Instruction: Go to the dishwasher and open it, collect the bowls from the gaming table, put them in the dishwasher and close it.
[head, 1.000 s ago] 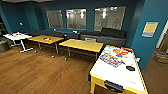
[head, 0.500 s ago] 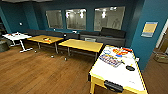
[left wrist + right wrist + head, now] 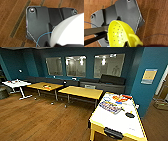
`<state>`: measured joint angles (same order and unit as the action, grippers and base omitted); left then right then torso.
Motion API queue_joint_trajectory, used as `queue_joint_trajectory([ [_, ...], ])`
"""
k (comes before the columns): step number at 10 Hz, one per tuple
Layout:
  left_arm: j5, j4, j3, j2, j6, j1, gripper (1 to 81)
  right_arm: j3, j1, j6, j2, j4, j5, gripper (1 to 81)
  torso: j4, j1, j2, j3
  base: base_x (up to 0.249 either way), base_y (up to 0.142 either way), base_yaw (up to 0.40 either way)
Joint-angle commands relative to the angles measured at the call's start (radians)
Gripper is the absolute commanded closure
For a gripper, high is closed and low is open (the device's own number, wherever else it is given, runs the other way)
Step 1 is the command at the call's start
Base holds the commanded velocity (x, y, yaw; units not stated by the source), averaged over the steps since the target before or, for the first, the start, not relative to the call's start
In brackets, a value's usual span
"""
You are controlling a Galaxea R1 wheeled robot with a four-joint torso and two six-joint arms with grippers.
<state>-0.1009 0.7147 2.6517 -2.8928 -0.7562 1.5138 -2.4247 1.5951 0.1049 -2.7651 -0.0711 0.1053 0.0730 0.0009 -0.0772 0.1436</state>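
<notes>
I am looking from the head camera into a room with dark teal walls and a brown wooden plank floor (image 3: 42,119). The widest open stretch of floor is ahead and to the left, reaching to the near edge of the view.

At the lower right stands a white-topped table with a yellow frame (image 3: 120,119). Its near left corner juts towards me and its long left edge borders the open floor. Near its far edge lie red and orange flat items (image 3: 121,98). Just this side of them is a flat multicoloured box (image 3: 110,107). A small black object (image 3: 129,114) sits near the right edge.

Beyond that table's far left corner is a rectangular yellow-topped table (image 3: 81,92), with a narrow gap between them. A second yellow-topped table (image 3: 45,86) stands further left. A small white table on a pedestal foot (image 3: 15,83) is near the left wall.

A long dark bench sofa (image 3: 110,82) runs along the back wall, under three reflective windows (image 3: 75,65). A pale yellow poster (image 3: 149,76) hangs on the teal wall at the right.

In the right wrist view, a bright yellow perforated plastic bowl with a handle (image 3: 120,33) sits close against the right pincer (image 3: 109,36), above the wooden floor. The pincer grasps it.

In the left wrist view, a smooth white rounded bowl (image 3: 70,30) sits beside the left pincer (image 3: 50,42). A thin blue wire (image 3: 43,35) crosses in front. I cannot tell that pincer's state.
</notes>
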Motion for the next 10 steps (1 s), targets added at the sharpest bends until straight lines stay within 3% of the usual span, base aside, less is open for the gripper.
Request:
queue_joint_trajectory([
  [1, 0.03, 0.005, 0.002, 0.001, 0.006, -0.036, 81.1, 0.006, -0.031, -0.001, 0.02, 0.01, -0.065, 81.1, 0.0, 0.0, 0.0, 0.0, 0.0, 0.0, -0.4],
  [9, 0.029, 0.008, 0.002, -0.005, 0.012, -0.024, 81.1, -0.003, -0.026, -0.001, 0.006, 0.004, -0.067, 81.1, 0.0, 0.0, 0.0, 0.0, 0.0, 0.0, -0.4],
  [10, 0.027, 0.025, 0.002, -0.008, 0.012, -0.02, 81.1, -0.005, -0.026, -0.001, 0.006, 0.007, -0.065, 81.1, 0.0, 0.0, 0.0, 0.0, 0.0, 0.0, -0.4],
])
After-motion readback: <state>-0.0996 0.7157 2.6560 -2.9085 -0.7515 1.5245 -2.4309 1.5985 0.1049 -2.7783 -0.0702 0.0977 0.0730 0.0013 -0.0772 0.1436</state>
